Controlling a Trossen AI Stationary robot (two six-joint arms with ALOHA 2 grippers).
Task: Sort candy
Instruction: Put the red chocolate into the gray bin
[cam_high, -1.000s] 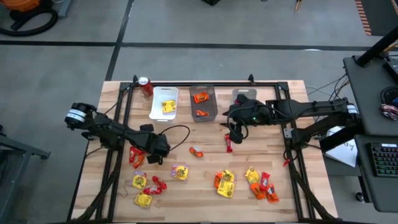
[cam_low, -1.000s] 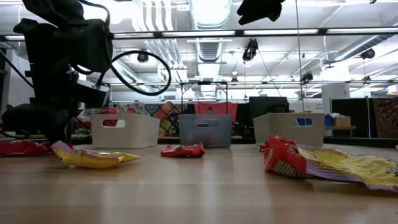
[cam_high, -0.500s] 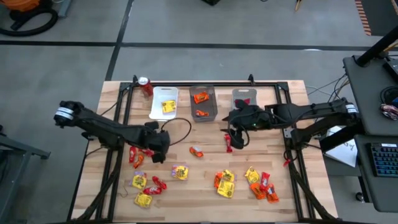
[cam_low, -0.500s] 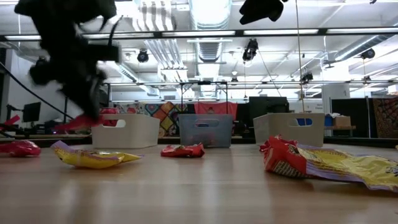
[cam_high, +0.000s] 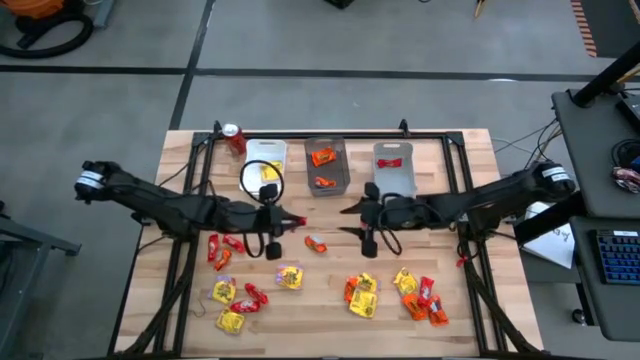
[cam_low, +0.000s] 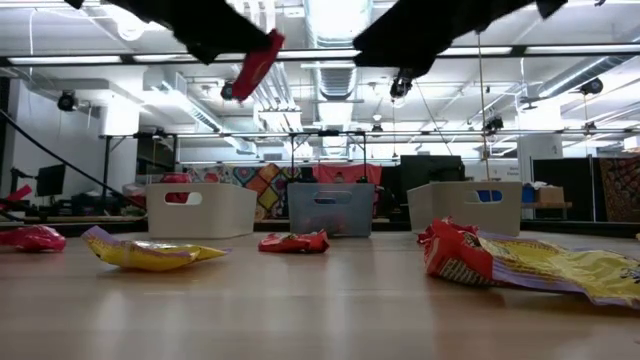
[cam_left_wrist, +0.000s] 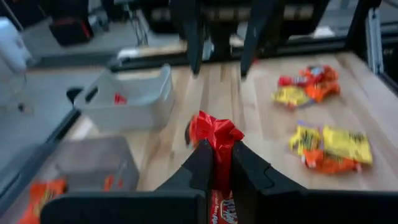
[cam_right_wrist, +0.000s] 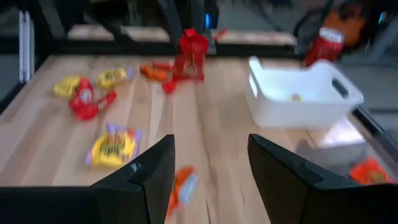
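Many small candy packets in yellow, orange and red lie across the near half of the table, among them an orange one at the middle. My left gripper hangs above the table's middle, shut on a red candy, which also shows high up in the low view. My right gripper faces it from the right, open, with nothing between its fingers. Three bins stand along the far edge: white, clear grey and grey. My left gripper pinches the red candy between its two fingers. The packet's crimped end sticks out past the fingertips, and its other part runs back between them. The fingers lie almost level, pointing toward the table's right. The packet is lifted clear of the table.
A red soda can stands at the far left beside the white bin. A black frame runs along the far edge and down both sides. Candy clusters lie near left and near right; bare wood lies between the bins and the grippers.
My left gripper has risen from the table at the near left with the red candy, tipped from pointing down to almost level, and gone toward the table's middle. My right gripper has sunk, tipped toward level and gone toward the left, staying open.
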